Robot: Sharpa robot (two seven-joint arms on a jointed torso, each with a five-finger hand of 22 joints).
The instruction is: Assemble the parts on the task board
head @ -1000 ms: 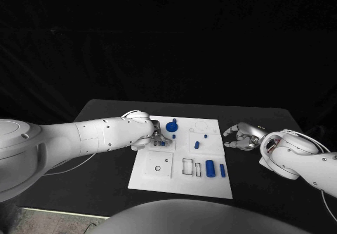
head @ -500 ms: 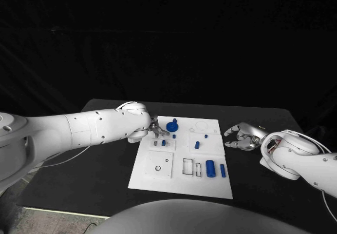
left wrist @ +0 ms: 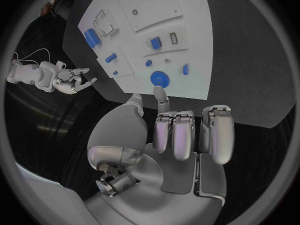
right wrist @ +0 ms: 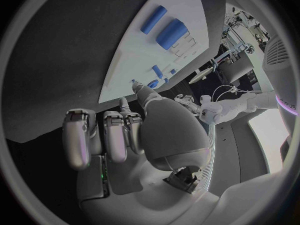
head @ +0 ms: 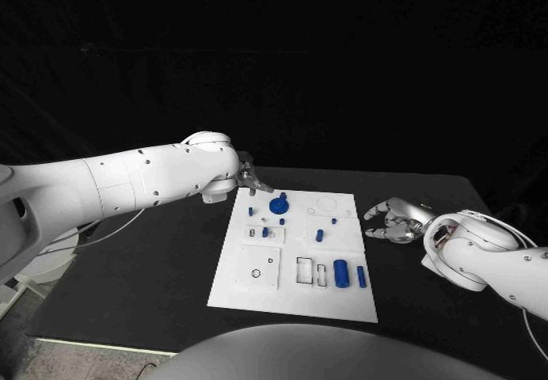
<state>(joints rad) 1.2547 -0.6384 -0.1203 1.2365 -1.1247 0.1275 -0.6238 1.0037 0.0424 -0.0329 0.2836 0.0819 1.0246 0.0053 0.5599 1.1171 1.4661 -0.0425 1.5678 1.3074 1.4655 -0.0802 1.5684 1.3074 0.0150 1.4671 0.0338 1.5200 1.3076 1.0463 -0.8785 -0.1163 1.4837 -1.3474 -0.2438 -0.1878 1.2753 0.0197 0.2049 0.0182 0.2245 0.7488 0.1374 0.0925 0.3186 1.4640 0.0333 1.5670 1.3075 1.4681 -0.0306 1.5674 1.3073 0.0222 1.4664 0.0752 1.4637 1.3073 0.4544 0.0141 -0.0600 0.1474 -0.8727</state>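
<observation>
Currently the left hand (head: 245, 176) hangs above the upper left corner of the task board (head: 294, 301), near the frame's centre. In the left wrist view its fingers (left wrist: 174, 134) lie curled toward the palm with nothing between them, so it holds no part. The position probably clears the board after a placement, though that is a judgement only.

The right hand (head: 394, 222) hovers above the black table (head: 171, 261) just beside the board's right edge, at middle right of the frame. Its fingers (right wrist: 106, 135) are curled in and empty in the right wrist view; it appears parked out of the working area.

The board lies flat in the centre of the frame.
- Upper left area: a blue gear (head: 279, 205), round, seated near the corner.
- Below it: a small blue piece (head: 265, 233) in a recess.
- Centre: a short blue peg (head: 320, 234).
- Lower right: a thick blue cylinder (head: 341, 272) and a thin blue rod (head: 362, 276), lying side by side.
- Lower centre: rectangular slots (head: 305, 271), apparently unfilled.

Assembly looks incomplete.
</observation>
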